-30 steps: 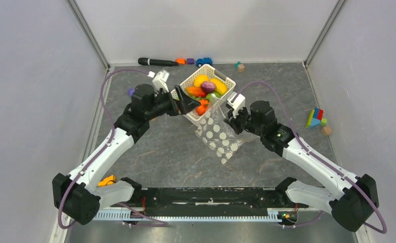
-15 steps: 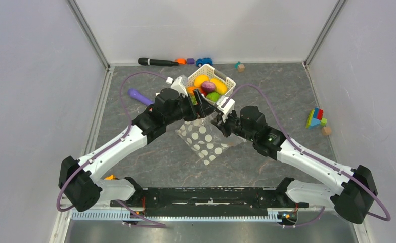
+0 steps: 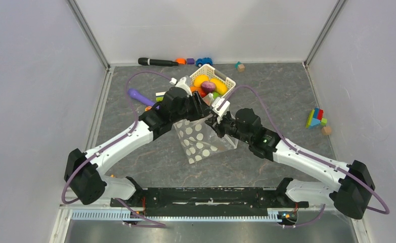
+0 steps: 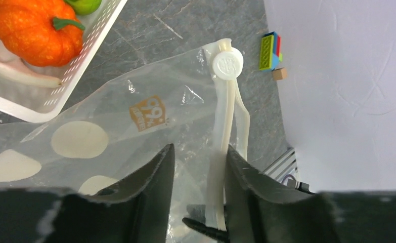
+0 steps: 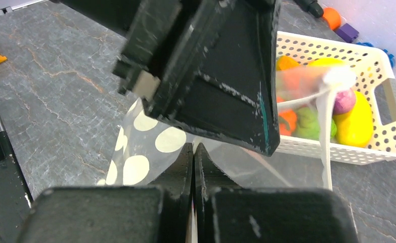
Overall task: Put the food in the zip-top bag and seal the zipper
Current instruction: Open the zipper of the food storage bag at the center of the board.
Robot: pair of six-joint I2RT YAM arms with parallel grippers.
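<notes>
Evidently the zipper (image 4: 224, 126) ran lengthwise between the left claw's (image 4: 200, 153) parted jaws; the right claw (image 5: 193, 148) pinched the bag's (image 3: 199, 142) rim.

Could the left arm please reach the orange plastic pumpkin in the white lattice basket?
Probably yes: the orange plastic pumpkin lies uncovered in the white lattice basket near the left gripper, whose jaws straddle an edge of the clear dotted bag.

Bright, even light, faint shadows; mild sheen on the zip-top bag (image 4: 150, 81); wrist views' bottom edges blurred
</notes>
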